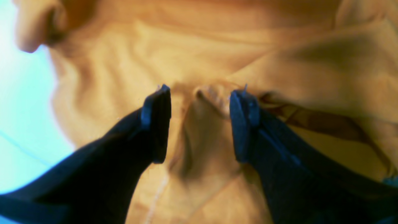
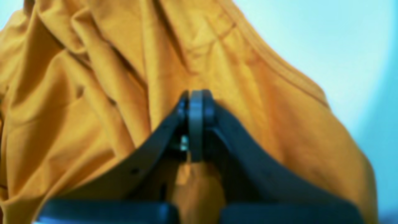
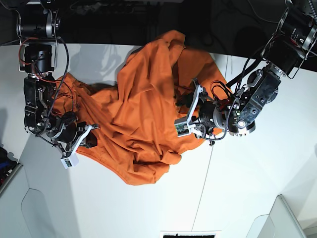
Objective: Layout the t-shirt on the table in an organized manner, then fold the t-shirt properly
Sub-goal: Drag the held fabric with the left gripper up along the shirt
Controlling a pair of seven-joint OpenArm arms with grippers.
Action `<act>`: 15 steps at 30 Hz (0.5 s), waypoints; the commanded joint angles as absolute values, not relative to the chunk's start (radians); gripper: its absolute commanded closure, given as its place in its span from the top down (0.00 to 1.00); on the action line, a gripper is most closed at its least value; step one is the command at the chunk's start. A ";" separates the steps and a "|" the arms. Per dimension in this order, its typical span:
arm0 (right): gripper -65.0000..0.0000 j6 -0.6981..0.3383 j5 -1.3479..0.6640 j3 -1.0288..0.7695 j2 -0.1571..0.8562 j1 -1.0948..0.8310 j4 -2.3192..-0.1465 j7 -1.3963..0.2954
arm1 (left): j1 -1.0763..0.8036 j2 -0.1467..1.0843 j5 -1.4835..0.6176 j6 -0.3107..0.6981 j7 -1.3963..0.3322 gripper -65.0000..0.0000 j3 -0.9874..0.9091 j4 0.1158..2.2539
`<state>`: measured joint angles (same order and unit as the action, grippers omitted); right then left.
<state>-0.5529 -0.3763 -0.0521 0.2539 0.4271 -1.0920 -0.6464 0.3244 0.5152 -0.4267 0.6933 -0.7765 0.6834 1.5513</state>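
Observation:
The orange t-shirt point(image 3: 143, 99) lies crumpled in a heap across the back middle of the white table point(image 3: 247, 188). My left gripper point(image 3: 187, 110) is above the shirt's right side. In the left wrist view it point(image 1: 201, 92) is open, and a raised fold of the t-shirt point(image 1: 124, 46) sits loosely between its fingers. My right gripper point(image 3: 88, 135) is at the shirt's left edge. In the right wrist view it point(image 2: 196, 95) is shut, with t-shirt point(image 2: 93, 109) cloth pinched between its fingers and draped beyond them.
A thin dark seam point(image 3: 210, 148) runs across the table to the right of the shirt. A grey bin corner point(image 3: 285, 218) sits at the front right and another edge point(image 3: 10, 176) at the front left. The table's back edge meets a dark background.

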 commanded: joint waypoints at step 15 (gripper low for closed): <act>0.00 -0.554 -0.390 -0.056 0.263 0.456 -1.107 -0.633 | 0.346 0.560 -0.451 0.698 -0.824 0.00 0.753 1.620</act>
